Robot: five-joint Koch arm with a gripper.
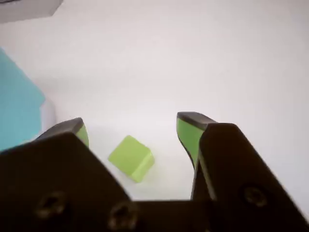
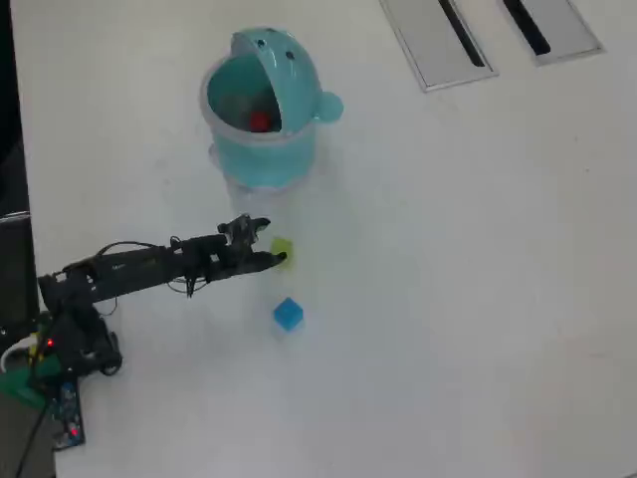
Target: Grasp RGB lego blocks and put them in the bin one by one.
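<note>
Looking down from above: plain white bench (image 2: 458, 299) filling nearly the whole frame, smooth and bare. Two flat grey slotted panels (image 2: 488, 35) set into it at the top right. Dark strip of something along the far left edge, too dim to tell what.

Near the top, left of middle: light teal bin (image 2: 264, 149), lid flipped up and back, two dot eyes on the lid, one small ear sticking out on its right side. Red block (image 2: 260, 120) lying inside the bin. Only the overhead view shows that.

Black arm (image 2: 149, 267) reaching from the lower left toward the middle. At its tip, the pincer (image 2: 274, 242), spread wide, with the yellow-green block (image 2: 282, 247) sitting between the two tips, down on the bench. Blue block (image 2: 288, 315) a little lower in the frame, apart from the pincer, just below it.

From the wrist camera: same pincer (image 1: 133, 128) up close, black with green pads, wide apart. Yellow-green block (image 1: 131, 157) between the pads, not touching either one, turned corner-on. White bench (image 1: 193, 58) all around. Teal bin (image 1: 17, 106) peeking in at the left edge. Grey corner at the upper left, blurry. No blue or red block in this view.
</note>
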